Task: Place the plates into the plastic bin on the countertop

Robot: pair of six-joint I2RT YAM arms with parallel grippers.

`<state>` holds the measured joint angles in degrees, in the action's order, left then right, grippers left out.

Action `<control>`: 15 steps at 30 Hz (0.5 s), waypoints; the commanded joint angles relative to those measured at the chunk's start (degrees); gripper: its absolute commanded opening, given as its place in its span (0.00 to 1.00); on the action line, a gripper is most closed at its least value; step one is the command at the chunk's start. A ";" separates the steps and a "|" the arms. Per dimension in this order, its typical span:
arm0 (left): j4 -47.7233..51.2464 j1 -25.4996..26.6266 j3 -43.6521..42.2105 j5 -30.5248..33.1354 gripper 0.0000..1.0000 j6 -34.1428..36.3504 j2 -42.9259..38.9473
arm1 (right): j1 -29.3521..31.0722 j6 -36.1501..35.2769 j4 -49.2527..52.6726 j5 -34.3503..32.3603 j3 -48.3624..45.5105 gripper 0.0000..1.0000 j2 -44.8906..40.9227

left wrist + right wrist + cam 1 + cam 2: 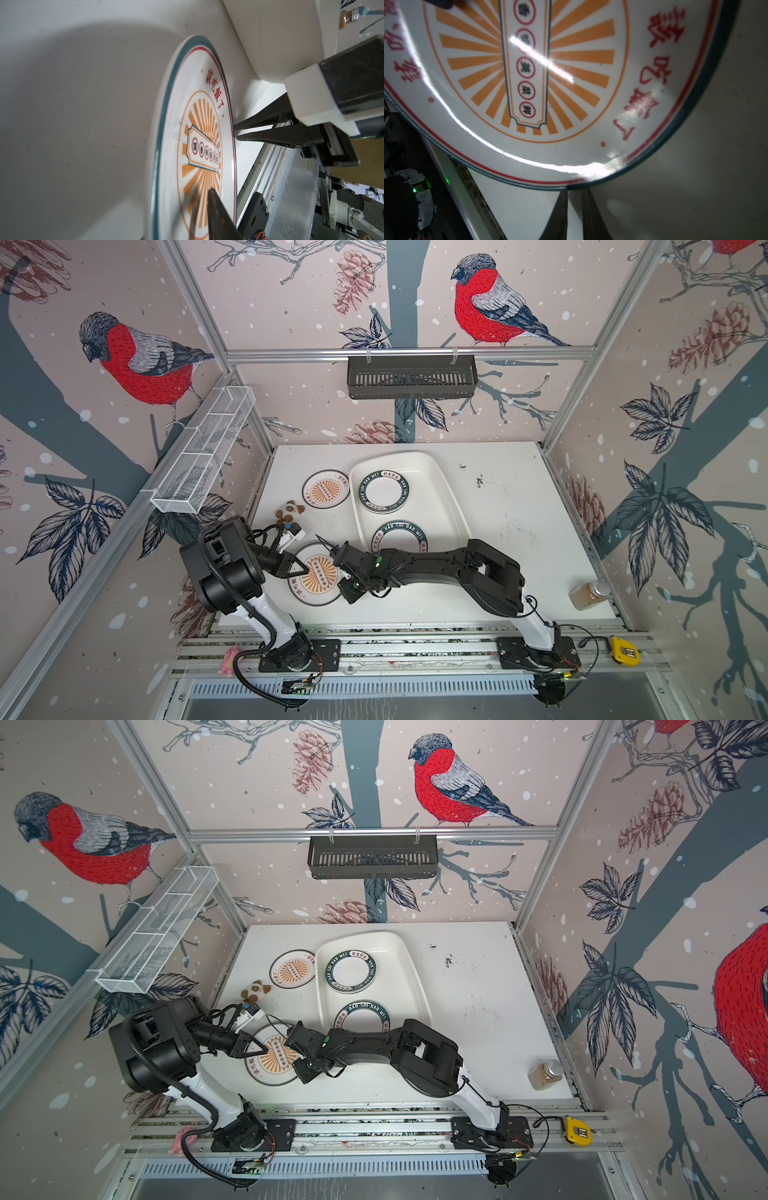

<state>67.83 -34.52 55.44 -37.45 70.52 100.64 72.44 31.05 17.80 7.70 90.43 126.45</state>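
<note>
L hand [305, 569] straddles rim of near sunburst plate [318, 576] (clamped? can't tell); R hand [575, 193], nearly shut, empty, butts opp. rim; bin [434, 506] lies fwd-right.

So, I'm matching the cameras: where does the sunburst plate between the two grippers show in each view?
Top view: sunburst plate, lower left of centre, between the arms.
Top view: same place.
Left wrist: mid-frame, seen obliquely.
Right wrist: close-up, fills most of it.
Landmark: right gripper at its rim.
</note>
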 commanded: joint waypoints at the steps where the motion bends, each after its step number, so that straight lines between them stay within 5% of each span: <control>1: 2.68 -0.27 0.11 -1.66 0.29 1.22 -0.42 | -0.09 -0.56 2.50 -2.70 0.03 0.18 0.29; 15: 3.09 -1.43 0.81 -1.94 0.27 0.93 -1.78 | -0.10 -0.54 2.34 -2.52 -0.06 0.18 0.29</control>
<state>68.01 -35.64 55.92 -37.52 70.48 99.24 72.44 31.05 17.74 7.51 90.43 126.45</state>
